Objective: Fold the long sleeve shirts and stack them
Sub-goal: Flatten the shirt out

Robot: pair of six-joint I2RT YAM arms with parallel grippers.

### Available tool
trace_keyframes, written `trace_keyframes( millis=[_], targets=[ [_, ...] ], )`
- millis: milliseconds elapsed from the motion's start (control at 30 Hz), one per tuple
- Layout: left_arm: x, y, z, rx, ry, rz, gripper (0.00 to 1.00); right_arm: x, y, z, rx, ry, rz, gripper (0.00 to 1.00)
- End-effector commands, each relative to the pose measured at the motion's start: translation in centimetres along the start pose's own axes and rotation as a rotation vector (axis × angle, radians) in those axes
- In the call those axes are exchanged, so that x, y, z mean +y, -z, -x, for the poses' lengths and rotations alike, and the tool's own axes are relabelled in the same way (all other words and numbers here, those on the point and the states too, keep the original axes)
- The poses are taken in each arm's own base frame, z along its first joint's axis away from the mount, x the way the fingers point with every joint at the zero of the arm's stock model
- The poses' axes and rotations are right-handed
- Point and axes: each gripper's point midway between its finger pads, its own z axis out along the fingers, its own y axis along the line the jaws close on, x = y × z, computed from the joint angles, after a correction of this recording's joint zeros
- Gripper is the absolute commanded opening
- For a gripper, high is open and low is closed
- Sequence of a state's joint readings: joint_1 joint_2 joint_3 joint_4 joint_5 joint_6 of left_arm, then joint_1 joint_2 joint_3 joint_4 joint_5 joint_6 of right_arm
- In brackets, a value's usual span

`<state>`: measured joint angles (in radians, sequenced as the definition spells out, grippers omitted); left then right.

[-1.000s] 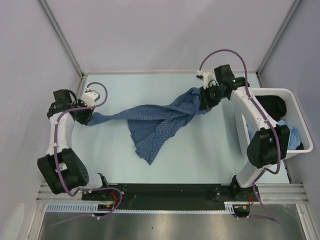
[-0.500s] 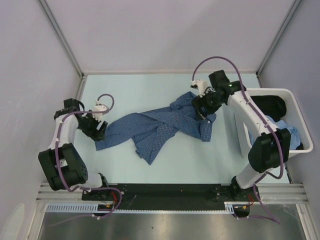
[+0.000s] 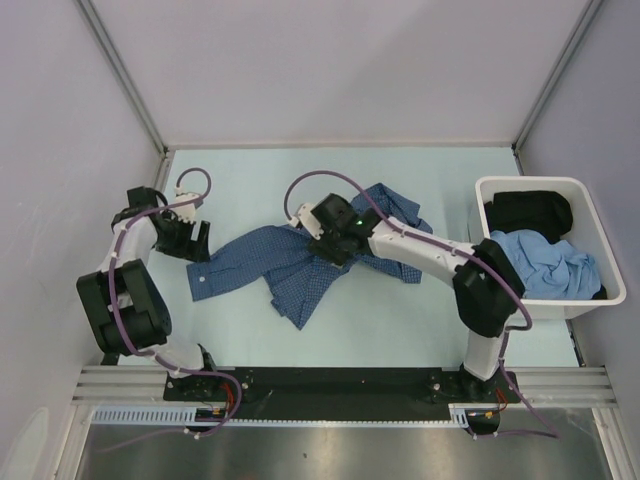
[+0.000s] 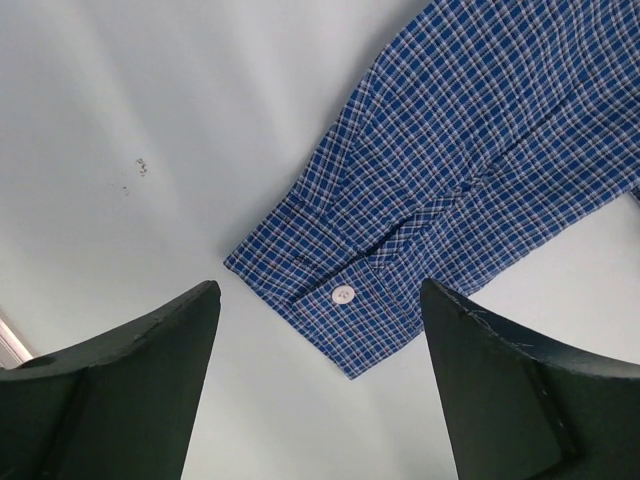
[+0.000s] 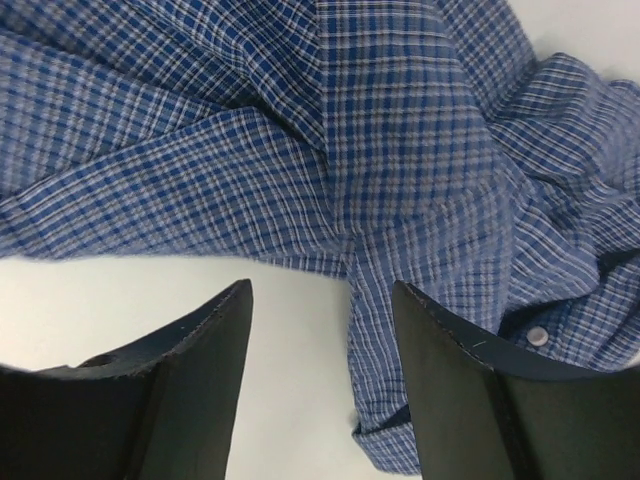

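One long sleeve shirt [image 3: 262, 258], dark blue with fine white checks, lies rumpled across the middle of the table. Its buttoned cuff [image 4: 335, 300] lies flat at the left end. My left gripper [image 3: 196, 243] hovers just above and beyond that cuff. In the left wrist view the left gripper [image 4: 318, 292] stands open with nothing in it. My right gripper [image 3: 328, 248] hangs over the shirt's middle folds. In the right wrist view the right gripper [image 5: 320, 290] is open above the cloth [image 5: 330, 150] and bare table, holding nothing.
A white basket [image 3: 530, 182] stands at the right edge. It holds a black garment [image 3: 530, 210] and a light-blue one [image 3: 545, 265]. Grey walls close in the table on the left, back and right.
Both grippers opened and let go of the shirt, which dropped from a stretched band onto the table. The right arm swung left to the shirt's middle; the left gripper sank lower near the cuff.
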<state>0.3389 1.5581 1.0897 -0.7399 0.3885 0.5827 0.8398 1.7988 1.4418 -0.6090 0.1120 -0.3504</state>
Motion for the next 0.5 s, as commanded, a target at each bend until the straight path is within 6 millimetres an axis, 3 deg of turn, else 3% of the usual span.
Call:
trace_keyframes(
  millis=[0,167,333,467],
  targets=[
    [0.6,0.4,0.4,-0.030,0.027,0.041,0.87,-1.7,-1.7,1.9,-0.013,-0.019,-0.143,0.63],
    [0.9,0.6,0.1,-0.033,0.026,0.055,0.87,-3.0,-3.2,1.1,0.019,-0.001,-0.243,0.61],
    [1.4,0.6,0.0,-0.028,0.016,0.068,0.88,-4.3,-1.6,1.8,0.002,0.006,-0.286,0.57],
    [1.7,0.5,0.1,-0.027,0.017,0.072,0.87,-6.6,-1.0,1.5,0.011,0.004,-0.311,0.53]
  ],
)
